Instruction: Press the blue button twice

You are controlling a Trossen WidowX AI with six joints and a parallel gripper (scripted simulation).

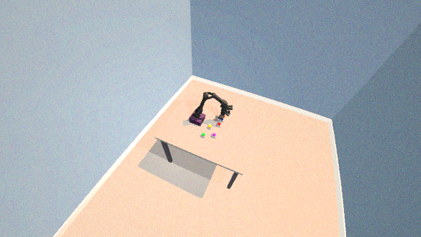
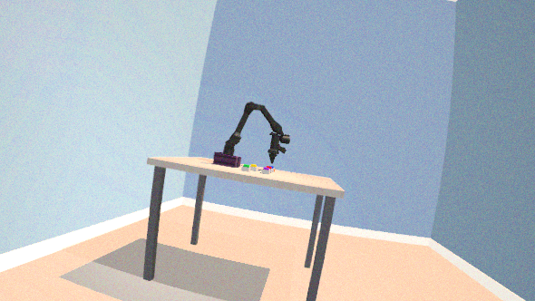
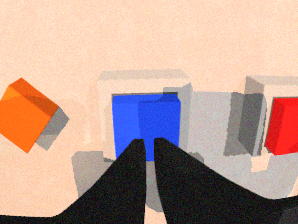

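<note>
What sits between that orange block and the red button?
The blue button in its pale housing, seen in the wrist view. It lies between the orange block and the red button, with the shut pincer pointing at it.

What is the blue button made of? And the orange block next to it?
The blue button looks like smooth matte plastic: flat, even color, no shine, sitting in a pale grey housing. The orange block looks the same, plain and matte with sharp edges; it could be plastic or painted wood. Nothing here settles which.
</note>
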